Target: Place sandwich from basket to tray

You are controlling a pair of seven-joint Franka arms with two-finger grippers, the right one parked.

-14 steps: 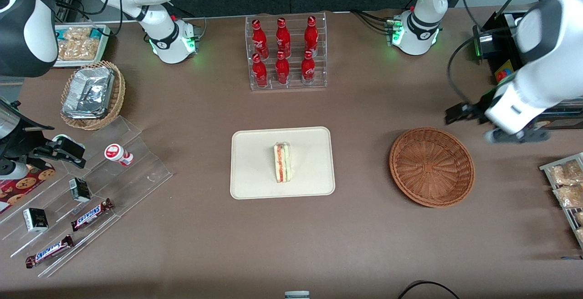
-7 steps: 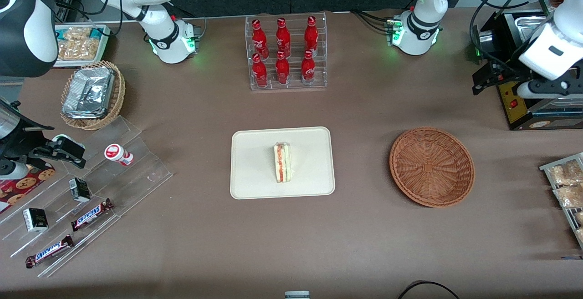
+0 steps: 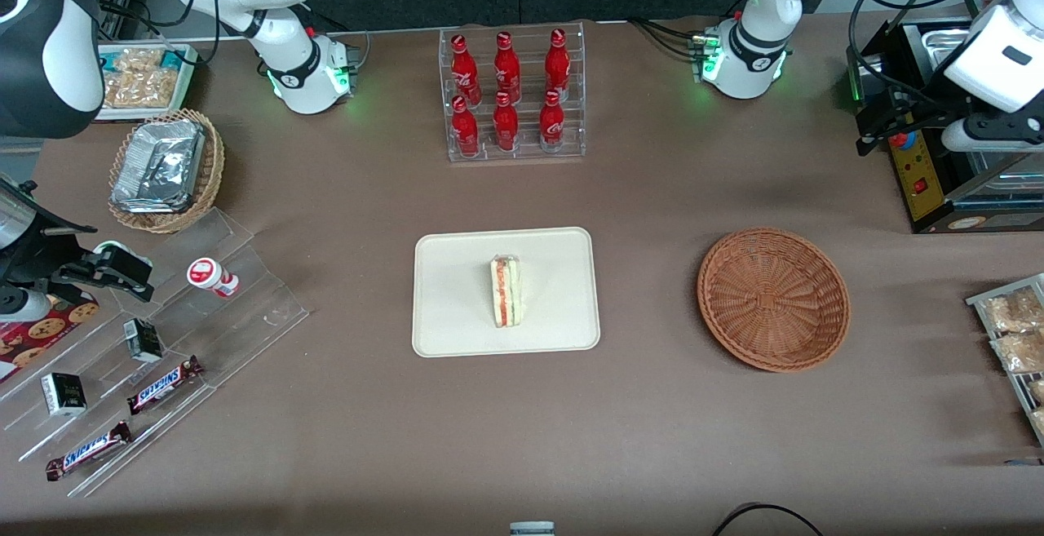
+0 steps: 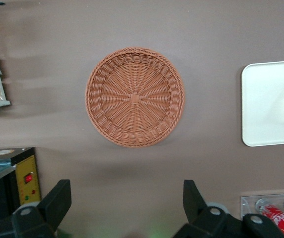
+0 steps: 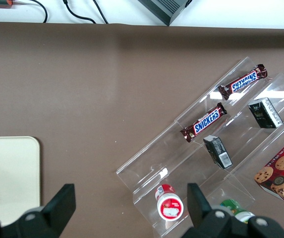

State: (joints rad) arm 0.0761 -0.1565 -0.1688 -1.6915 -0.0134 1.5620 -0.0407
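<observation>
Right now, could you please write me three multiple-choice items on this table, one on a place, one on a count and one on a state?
1. Where is the sandwich?
A. In the basket
B. On the tray
C. On the bare table

2. How many red bottles stand in the clear rack?
A. Four
B. Six
C. Eight

3. What state is the left arm's end effector in?
A. Open and holding nothing
B. Shut on the sandwich
C. Shut on a bottle

Answers:
1. B: the sandwich lies near the middle of the cream tray, and the basket holds nothing.
2. B: two rows of three bottles show in the rack.
3. A: its fingers stand wide apart high above the table, toward the working arm's end, with only table and basket visible between them.
</observation>
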